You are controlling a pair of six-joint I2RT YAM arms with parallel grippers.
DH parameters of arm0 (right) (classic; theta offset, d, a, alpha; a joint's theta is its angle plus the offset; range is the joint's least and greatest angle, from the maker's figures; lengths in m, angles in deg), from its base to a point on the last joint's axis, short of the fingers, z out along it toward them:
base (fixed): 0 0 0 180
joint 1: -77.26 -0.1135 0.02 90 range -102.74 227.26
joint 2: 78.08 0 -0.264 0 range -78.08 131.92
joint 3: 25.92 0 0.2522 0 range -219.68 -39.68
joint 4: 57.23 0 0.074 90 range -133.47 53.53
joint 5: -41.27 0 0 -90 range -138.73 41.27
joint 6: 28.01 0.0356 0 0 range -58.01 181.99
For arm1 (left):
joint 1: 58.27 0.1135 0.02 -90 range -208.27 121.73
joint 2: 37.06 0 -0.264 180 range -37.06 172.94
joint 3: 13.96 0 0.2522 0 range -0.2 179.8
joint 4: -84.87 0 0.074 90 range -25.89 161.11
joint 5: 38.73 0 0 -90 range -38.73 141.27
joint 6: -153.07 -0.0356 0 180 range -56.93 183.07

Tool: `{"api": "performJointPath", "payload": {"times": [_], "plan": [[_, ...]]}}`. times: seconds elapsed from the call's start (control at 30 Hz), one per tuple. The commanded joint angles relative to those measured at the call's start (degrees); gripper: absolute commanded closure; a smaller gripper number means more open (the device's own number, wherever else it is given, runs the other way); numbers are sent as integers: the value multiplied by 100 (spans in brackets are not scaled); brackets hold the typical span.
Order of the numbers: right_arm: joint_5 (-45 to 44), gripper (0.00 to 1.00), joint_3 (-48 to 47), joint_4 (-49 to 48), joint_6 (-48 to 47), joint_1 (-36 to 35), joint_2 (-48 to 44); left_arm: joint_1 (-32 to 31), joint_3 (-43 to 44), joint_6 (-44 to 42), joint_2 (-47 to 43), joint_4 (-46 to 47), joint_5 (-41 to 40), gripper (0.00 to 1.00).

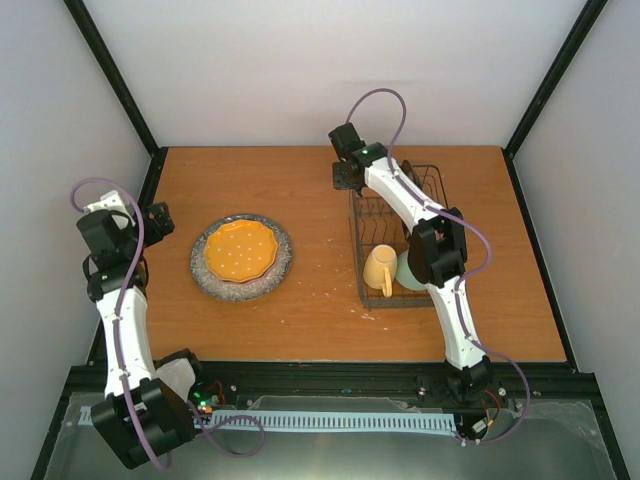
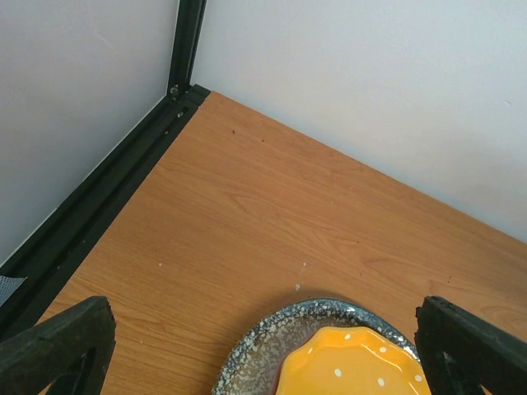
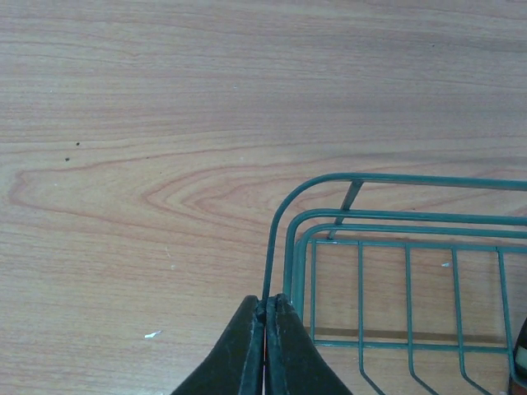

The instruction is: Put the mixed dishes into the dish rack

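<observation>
The dish rack (image 1: 357, 250) stands right of centre, with a yellow mug (image 1: 380, 270) and a pale green cup (image 1: 410, 270) in its near end. To the left, an orange dotted plate (image 1: 240, 250) lies on a speckled grey plate (image 1: 283, 262), and the left gripper (image 1: 158, 220) is spread beside them. The right gripper (image 3: 265, 303) pinches the rack's far-left rim.

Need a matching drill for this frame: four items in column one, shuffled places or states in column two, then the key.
1. orange plate
2. speckled plate
3. yellow mug
4. right gripper

A. shut on the rim of the dish rack
B. flat on the table, under another dish
C. inside the dish rack
D. stacked on another plate

Pairs: 1-D, 2-B, 3-C, 4-A.
</observation>
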Motion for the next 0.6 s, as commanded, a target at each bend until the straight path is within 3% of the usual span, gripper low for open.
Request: {"api": "performJointPath", "payload": {"times": [0.0,0.17,0.37,0.57], "plan": [[77,97,250,-337,-255,154,-191,11,11,-52,65,217,-17,0],[407,97,857,-960,-364,155,-859,12,74,-51,90,197,-15,0],[31,97,1262,-1122,-432,199,-1397,14,43,-41,15,169,-18,0],[-60,97,1064,-460,-336,332,-941,16,58,-35,-20,157,19,0]]}}
